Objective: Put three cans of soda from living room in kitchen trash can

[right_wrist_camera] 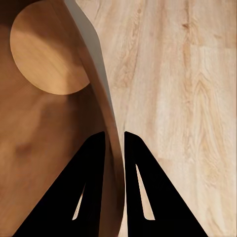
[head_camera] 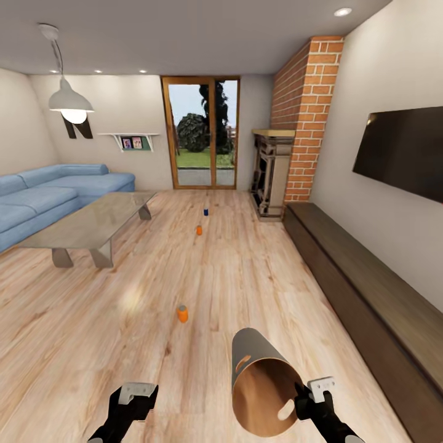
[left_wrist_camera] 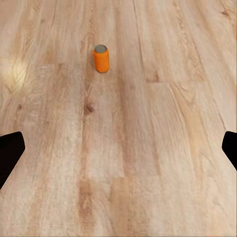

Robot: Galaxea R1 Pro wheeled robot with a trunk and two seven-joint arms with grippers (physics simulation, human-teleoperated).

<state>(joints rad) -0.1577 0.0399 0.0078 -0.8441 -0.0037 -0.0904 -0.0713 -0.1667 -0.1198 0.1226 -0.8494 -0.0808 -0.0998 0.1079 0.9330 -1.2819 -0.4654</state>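
At 12 o'clock on the plank floor (head_camera: 203, 271) I see 3 cans in a row: nearest orange can (head_camera: 182, 314), 2nd orange can (head_camera: 199, 230), blue can (head_camera: 206, 211) farthest. R gripper (right_wrist_camera: 114, 140) is clamped on the bin (head_camera: 261, 381) rim, bin tilted w/ mouth toward me. L gripper (head_camera: 136, 399) is spread wide, holding nothing.

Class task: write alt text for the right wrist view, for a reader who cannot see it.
The right gripper pinches the rim of the trash can, one finger inside against its brown inner wall, the other outside. Pale wood plank floor lies beyond.
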